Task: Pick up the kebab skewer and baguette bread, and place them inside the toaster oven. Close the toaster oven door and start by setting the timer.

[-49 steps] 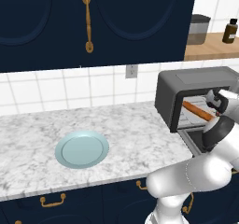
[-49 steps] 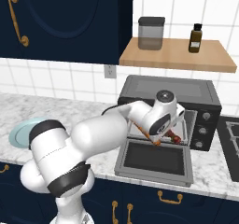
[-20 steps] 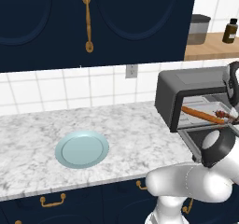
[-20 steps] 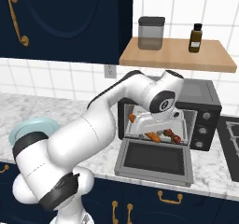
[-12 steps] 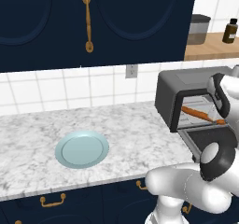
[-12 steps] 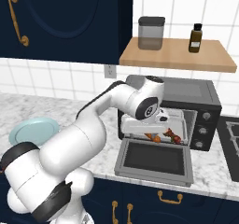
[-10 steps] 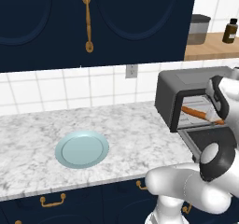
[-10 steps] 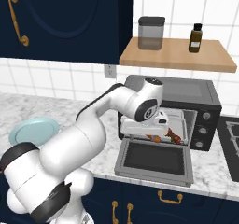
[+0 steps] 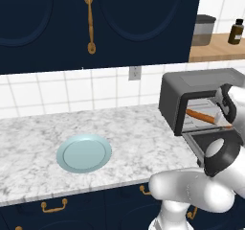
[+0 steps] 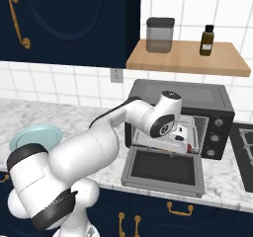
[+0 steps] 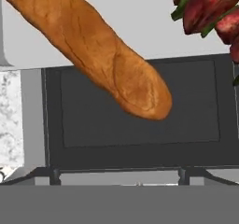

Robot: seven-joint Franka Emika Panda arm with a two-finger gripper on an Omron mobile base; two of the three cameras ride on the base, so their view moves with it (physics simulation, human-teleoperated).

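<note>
1. Cabinets and surface: dark blue wall cabinets [image 9: 95, 23] hang above a marble surface [image 9: 134, 138], and a wooden shelf [image 10: 188, 58] over the oven carries a grey canister [image 10: 159, 33] and a brown bottle [image 10: 207, 39].
2. Toaster oven [image 10: 197, 95]: it stands at the right end of the surface, with its door [image 10: 163, 169] folded down flat toward the robot. The control knobs [image 10: 213, 138] sit on its right front panel.
3. Arm: it reaches into the open cavity, and the hand sits at the oven mouth above the lowered door.
4. Plate [image 9: 83, 153]: a pale blue plate lies on the surface well to the left of the oven, and nothing lies on it.
5. Baguette bread [image 11: 93, 50]: it lies inside the oven on the rack, slanting toward the front; one end appears to reach toward the opening.
6. Kebab skewer [image 11: 207, 8]: it lies inside the oven beside the baguette bread, toward the right side of the cavity.
7. Pincer [image 10: 179, 132]: the pictures do not show whether its fingers stand apart or together; neither food item appears to be held.
8. Risks:
   - Withdrawal: the hand could brush the baguette bread or kebab skewer and drag either item forward.
   - Door closing: a protruding baguette end would block the door.
   - Handle access: the arm must clear the cavity before the door can swing up.
</note>
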